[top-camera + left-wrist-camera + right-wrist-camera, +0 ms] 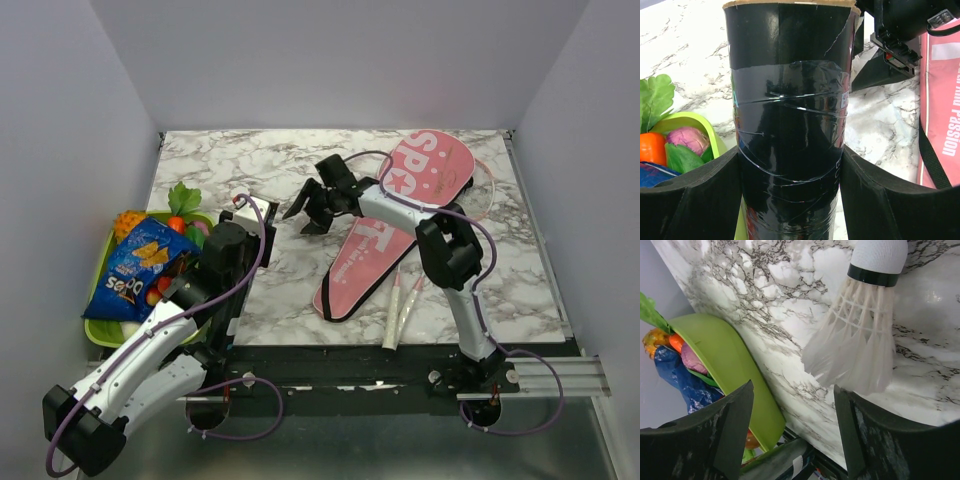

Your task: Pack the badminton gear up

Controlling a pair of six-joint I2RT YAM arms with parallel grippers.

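far to the left of the pink racket-shaped fabric bag lettered "sport" (420, 190), at the edge of the white marble-patterned table (200, 170), sits a lime green plastic tray (96, 332) of toy fruit (128, 220), with a crumpled blue snack packet (135, 270) lying across it. between that tray and the bag, nearer the tray, the left gripper (790, 155) is clamped on a long black cardboard tube wrapped in clear tape (790, 100). its two black fingers (705, 200) press against opposite sides of the tube, whose tan-rimmed open end points away from the robot. whether the tube's far end touches the table cannot be told. just left of the bag, the right gripper (792, 390) hangs over bare marble with its fingers apart and nothing between them. a white feathered shuttlecock with a white cork and black band (860, 335) lies on the table just ahead of those fingers, its cork pointing away from them. the bag itself lies flat and slanted, its wide round head toward the far right corner and its narrow end toward the robot. two slim rackets with white handles and pale pink frames (393, 315) lie side by side, their handles poking out at the right of the bag's narrow end, and a thin pink hoop shows just past the right edge of the bag's head.
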